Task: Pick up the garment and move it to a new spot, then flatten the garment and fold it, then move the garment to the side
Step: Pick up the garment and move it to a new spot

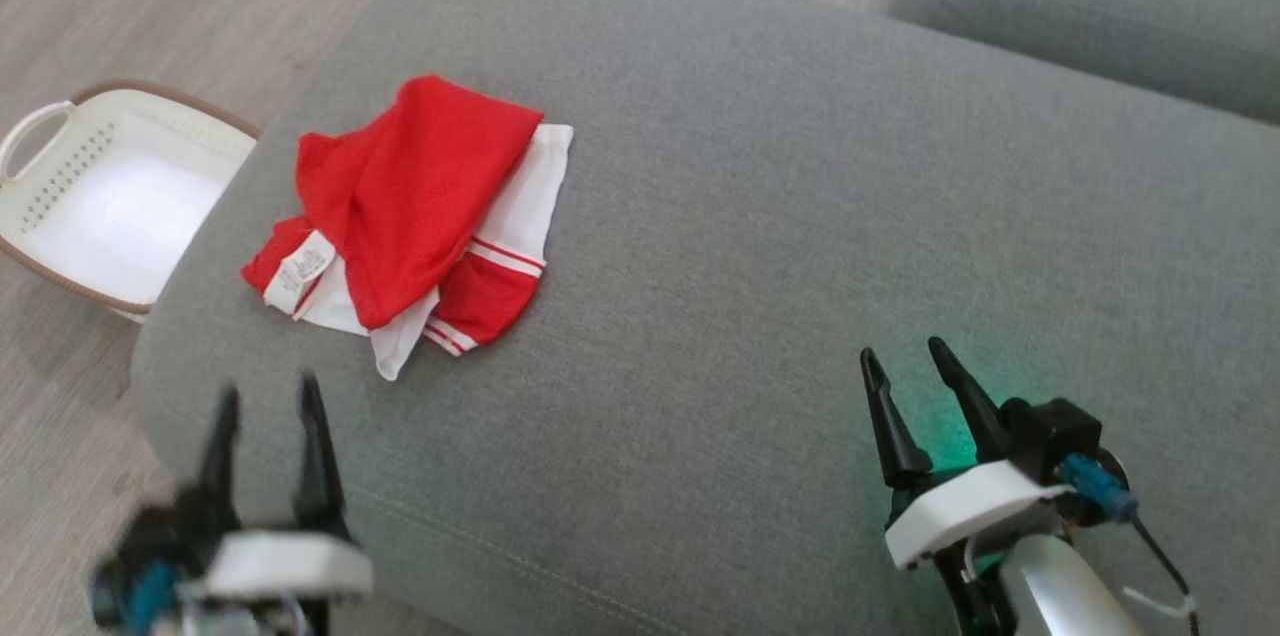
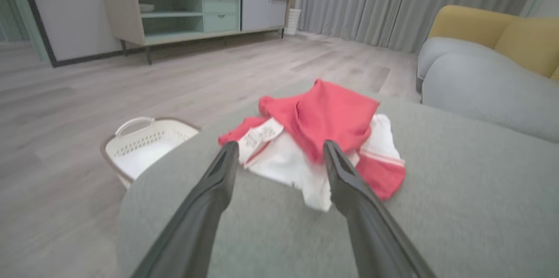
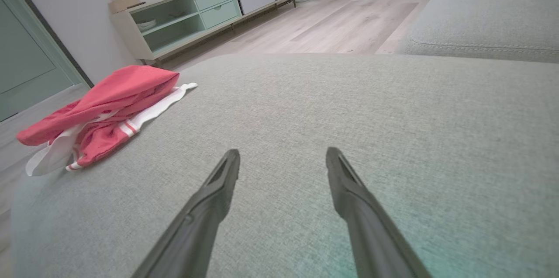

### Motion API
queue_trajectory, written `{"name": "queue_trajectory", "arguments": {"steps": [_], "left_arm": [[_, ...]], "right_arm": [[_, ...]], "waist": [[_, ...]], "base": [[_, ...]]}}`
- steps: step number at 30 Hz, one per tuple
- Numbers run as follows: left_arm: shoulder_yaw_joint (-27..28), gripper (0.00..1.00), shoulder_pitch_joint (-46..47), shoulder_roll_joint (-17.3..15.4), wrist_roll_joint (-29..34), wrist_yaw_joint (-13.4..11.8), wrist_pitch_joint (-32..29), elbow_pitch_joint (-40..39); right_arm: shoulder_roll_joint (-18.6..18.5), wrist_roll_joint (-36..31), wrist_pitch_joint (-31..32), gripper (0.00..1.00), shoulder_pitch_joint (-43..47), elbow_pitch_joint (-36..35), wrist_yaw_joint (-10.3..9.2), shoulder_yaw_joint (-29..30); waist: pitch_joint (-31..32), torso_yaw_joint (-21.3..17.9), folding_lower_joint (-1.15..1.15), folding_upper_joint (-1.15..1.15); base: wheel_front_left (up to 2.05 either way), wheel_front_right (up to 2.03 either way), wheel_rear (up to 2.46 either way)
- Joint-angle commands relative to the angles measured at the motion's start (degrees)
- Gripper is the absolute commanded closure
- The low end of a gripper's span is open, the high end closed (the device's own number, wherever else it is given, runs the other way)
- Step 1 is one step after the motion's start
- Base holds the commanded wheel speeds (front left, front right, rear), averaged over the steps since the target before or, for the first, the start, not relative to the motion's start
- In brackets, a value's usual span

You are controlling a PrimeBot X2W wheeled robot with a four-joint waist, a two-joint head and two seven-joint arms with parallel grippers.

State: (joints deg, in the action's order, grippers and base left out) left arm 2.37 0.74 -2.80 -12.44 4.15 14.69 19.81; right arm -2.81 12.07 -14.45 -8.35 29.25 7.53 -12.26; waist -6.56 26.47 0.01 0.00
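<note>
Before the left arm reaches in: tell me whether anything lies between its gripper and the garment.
Nothing visible does. The left gripper, open, faces the garment with only grey cushion between them; the white basket sits aside on the floor.

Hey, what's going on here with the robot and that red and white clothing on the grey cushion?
A two-armed robot is facing a red and white garment that lies crumpled near the left end of a grey cushion. Nothing is held: the left claw and right claw are both open and empty. The left claw is nearer and points at the garment without touching it. A white basket sits on the floor beside the cushion.
</note>
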Motion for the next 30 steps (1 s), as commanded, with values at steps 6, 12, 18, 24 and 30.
{"name": "queue_trajectory", "arguments": {"steps": [6,12,18,24,30], "left_arm": [[3.7,0.00,12.8,-6.3,0.7,2.0,0.3,-0.6],[0.7,0.00,23.6,-12.2,-3.5,3.2,-4.3,7.1],[-6.0,0.00,30.4,-16.8,-11.6,3.3,-11.9,14.3],[-8.9,0.00,32.6,-19.6,-16.4,3.3,-19.4,24.0],[-10.6,1.00,34.5,-22.2,-16.7,3.3,-17.6,26.5]], "right_arm": [[-0.1,-1.5,-0.5,0.00,-3.9,-2.3,-0.04,0.0],[-0.1,-2.5,-0.5,0.00,-6.2,-3.3,-0.04,-0.3],[-0.1,-4.1,-0.5,0.00,-8.1,-3.7,-0.04,0.9],[-0.1,-4.5,-0.5,0.00,-9.0,-3.7,-0.04,1.6],[-0.1,-2.9,-0.5,0.00,-8.6,-3.2,-0.04,1.6]], "waist": [[-3.9,-2.4,-0.01,0.00],[-7.8,-5.8,-0.01,0.00],[-11.6,-9.2,-0.01,0.00],[-13.1,-12.3,-0.01,0.00],[-11.1,-14.4,-0.01,0.00]], "base": [[0.00,0.00,0.00],[0.00,0.00,0.00],[0.00,0.00,0.00],[0.00,0.00,0.00],[0.00,0.00,0.00]]}}
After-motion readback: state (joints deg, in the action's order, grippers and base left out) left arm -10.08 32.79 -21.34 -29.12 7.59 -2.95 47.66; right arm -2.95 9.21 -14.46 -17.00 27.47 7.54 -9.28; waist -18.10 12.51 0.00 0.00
